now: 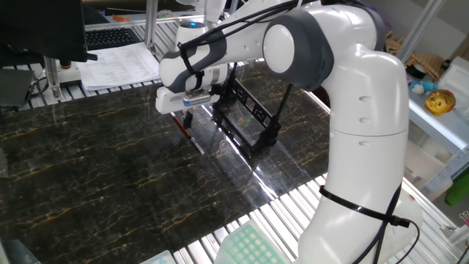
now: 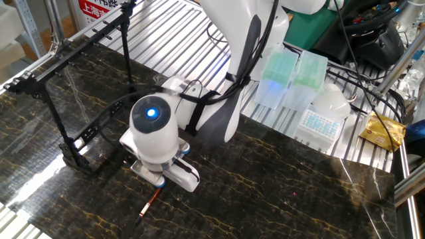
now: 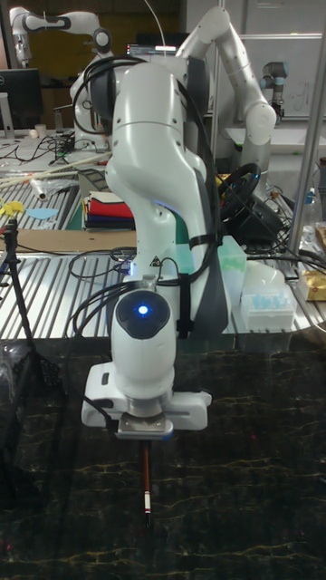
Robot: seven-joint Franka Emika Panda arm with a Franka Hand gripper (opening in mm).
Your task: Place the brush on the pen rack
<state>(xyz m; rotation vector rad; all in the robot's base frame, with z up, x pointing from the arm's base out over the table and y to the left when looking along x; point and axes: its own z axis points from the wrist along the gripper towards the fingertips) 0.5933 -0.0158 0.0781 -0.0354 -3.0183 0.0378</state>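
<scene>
Over the dark marble-patterned desk (image 1: 88, 169) hangs the brush (image 1: 188, 134), held in the gripper just beside the black pen rack (image 1: 245, 117), not yet on it. The hand (image 1: 186, 110) holds the brush with its tip pointing down. Whether its fingers are spread or pressed together I cannot tell; the wrist body hides them in every view.

One brush (image 1: 188, 133) is held over the dark surface (image 1: 88, 169). One black rack (image 1: 245, 117) stands on it. One white arm (image 1: 344, 110) carries one gripper (image 1: 186, 111). Two green tip boxes (image 2: 292, 76) sit side by side beyond the surface, with one blue-filled box (image 2: 319, 123) beside them.
</scene>
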